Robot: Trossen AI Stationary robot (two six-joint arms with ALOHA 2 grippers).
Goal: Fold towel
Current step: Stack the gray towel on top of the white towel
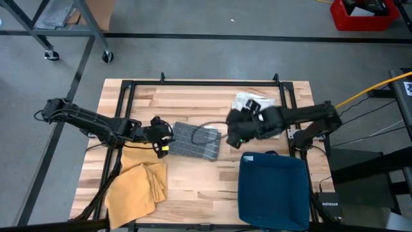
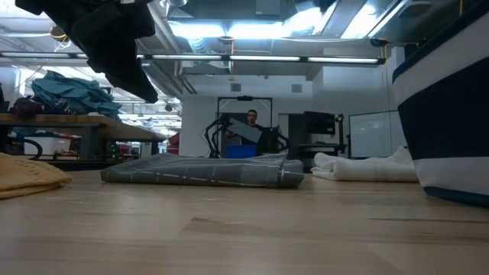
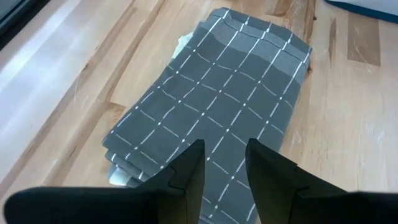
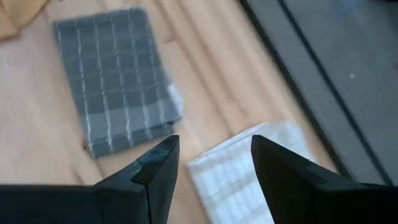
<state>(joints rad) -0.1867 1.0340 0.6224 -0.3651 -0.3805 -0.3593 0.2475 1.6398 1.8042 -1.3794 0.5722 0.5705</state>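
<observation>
Grey towel [image 1: 196, 140] lies folded just ahead of the released left gripper [image 3: 224, 163]; next move probably retreat.

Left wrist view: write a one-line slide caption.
Open left end effector above the folded grey checked towel on the wooden table.
</observation>
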